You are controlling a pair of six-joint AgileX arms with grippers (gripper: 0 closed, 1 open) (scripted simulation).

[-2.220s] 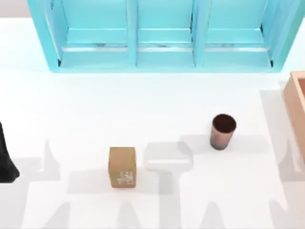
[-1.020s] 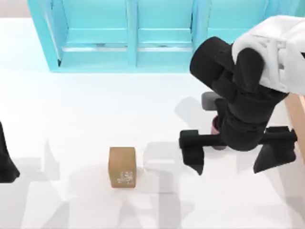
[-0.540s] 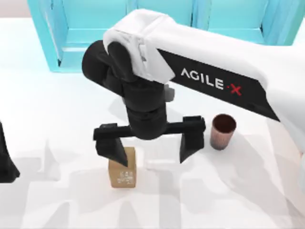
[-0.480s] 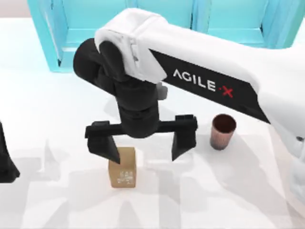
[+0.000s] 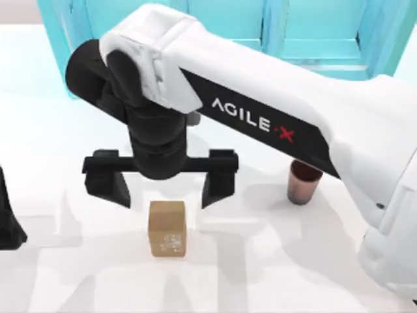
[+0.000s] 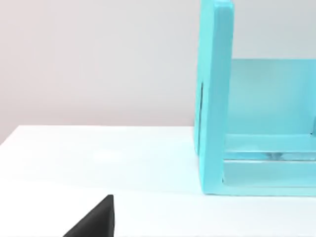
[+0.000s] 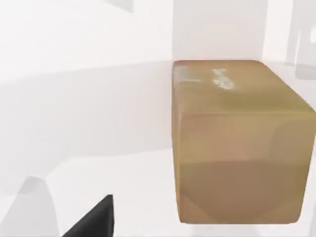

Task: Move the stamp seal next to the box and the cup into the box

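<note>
Right gripper [image 5: 163, 186] spread wide at centre-left of the top view, just above the stamp seal [image 5: 167, 228], fingers clear of it. Open white table [image 5: 273, 274] all round the block. Cup [image 5: 303, 184] upright at right of centre, well apart. Left gripper [image 5: 9, 225] parked at left edge; fingers' state unclear.

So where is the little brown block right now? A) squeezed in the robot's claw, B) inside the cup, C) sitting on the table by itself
C: the stamp seal sits on the table, and the right gripper is open just behind it, touching nothing.
</note>
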